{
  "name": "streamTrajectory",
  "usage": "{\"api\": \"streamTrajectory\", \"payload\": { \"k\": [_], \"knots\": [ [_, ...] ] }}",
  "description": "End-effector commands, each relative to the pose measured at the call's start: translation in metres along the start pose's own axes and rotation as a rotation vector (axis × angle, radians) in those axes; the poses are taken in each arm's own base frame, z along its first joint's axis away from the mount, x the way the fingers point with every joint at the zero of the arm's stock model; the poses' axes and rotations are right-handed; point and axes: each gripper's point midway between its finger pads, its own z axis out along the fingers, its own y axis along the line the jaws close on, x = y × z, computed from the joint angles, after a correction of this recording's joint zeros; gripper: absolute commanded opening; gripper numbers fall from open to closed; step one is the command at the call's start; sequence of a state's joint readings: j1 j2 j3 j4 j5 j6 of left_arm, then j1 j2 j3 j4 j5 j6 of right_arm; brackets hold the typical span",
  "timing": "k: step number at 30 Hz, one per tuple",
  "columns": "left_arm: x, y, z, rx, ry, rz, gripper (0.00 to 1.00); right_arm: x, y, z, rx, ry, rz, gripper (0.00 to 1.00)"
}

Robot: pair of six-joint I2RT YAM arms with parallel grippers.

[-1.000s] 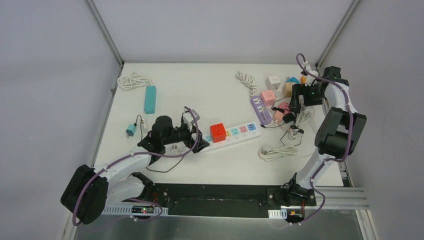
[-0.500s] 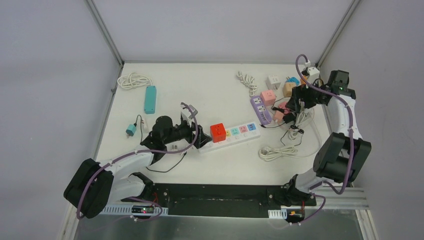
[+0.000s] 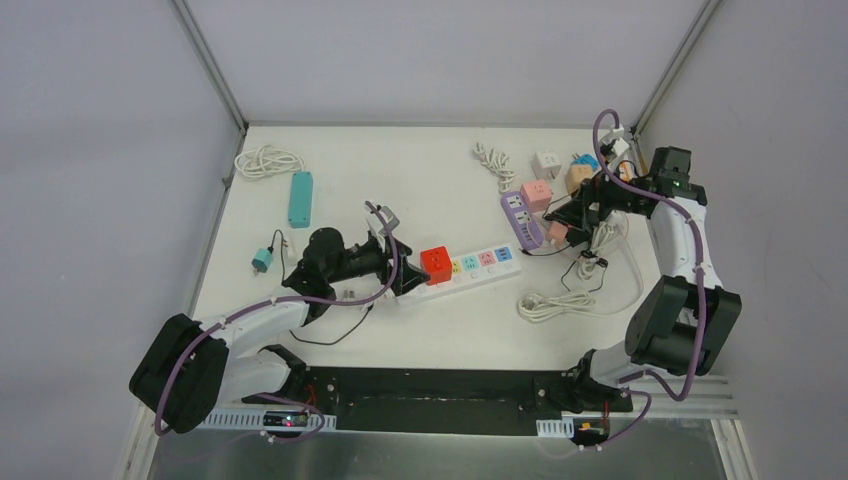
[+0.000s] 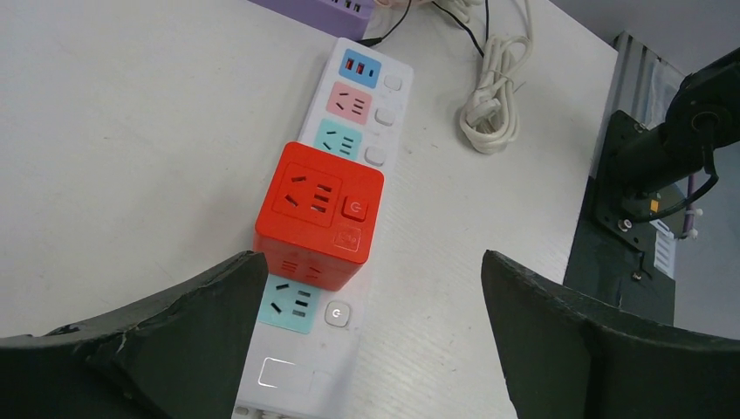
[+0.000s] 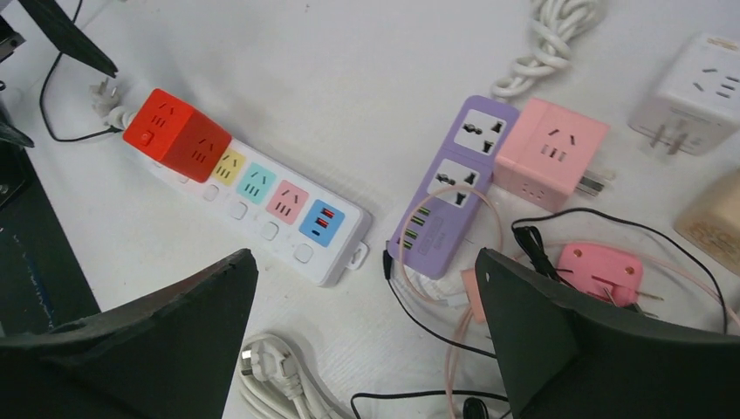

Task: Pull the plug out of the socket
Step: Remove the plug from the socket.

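Closest to the near edge of the tabletop [image 3: 400,170], our left gripper [image 4: 373,262] stands with its jaws wide apart and nothing between them. It is aimed along the white plastic power strip [image 4: 371,113], which lies about midway across the tabletop and angles toward the right edge. The red cube-shaped plug [image 4: 318,214] sits pushed into a socket near the strip's left end, just ahead of the fingertips.

In the left wrist view the cube lies nearer one finger than the other. We judge that closing from here could let that finger strike first and shove the cube and strip sideways instead of clamping squarely. The cube's faces look smooth, so a shallow or corner grip may slip off under load.

The bigger worry is the strip itself: nothing pins it down. If we pull, the whole strip may lift or drag with the plug without the prongs coming free. A tilted pull could also bind them.

Farther off, by the right edge, our right gripper [image 5: 365,257] also hangs with its jaws apart and empty, above a purple power strip [image 5: 454,192], a pink cube adapter [image 5: 550,148] and loose cables. It is well apart from the white strip, so it gives no bracing. Lowering it there risks snagging those cables.
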State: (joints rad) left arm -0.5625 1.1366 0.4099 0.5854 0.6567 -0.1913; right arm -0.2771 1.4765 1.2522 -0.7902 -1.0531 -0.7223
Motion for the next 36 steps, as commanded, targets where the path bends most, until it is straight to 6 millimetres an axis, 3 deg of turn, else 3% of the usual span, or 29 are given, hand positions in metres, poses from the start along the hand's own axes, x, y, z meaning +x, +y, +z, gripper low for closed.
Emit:
{"api": "streamTrajectory", "payload": {
  "k": [1, 10, 19, 30, 36],
  "knots": [
    [-0.023, -0.001, 0.000, 0.000, -0.054, 0.107, 0.97, -0.010, 0.031, 0.011, -0.106, -0.032, -0.081, 1.00],
    [-0.011, 0.025, -0.003, -0.154, -0.009, 0.109, 0.93, 0.004, 0.059, 0.041, -0.230, 0.034, -0.112, 1.00],
    [-0.023, 0.018, 0.009, -0.198, 0.120, 0.193, 0.92, 0.015, 0.065, 0.053, -0.286, 0.090, -0.072, 1.00],
    [0.008, 0.007, 0.047, -0.186, 0.463, 0.330, 0.93, 0.023, 0.070, 0.062, -0.316, 0.137, -0.049, 1.00],
    [0.032, 0.005, 0.065, -0.045, 0.613, 0.392, 0.90, 0.024, 0.075, 0.065, -0.331, 0.149, -0.054, 1.00]
  ]
}}
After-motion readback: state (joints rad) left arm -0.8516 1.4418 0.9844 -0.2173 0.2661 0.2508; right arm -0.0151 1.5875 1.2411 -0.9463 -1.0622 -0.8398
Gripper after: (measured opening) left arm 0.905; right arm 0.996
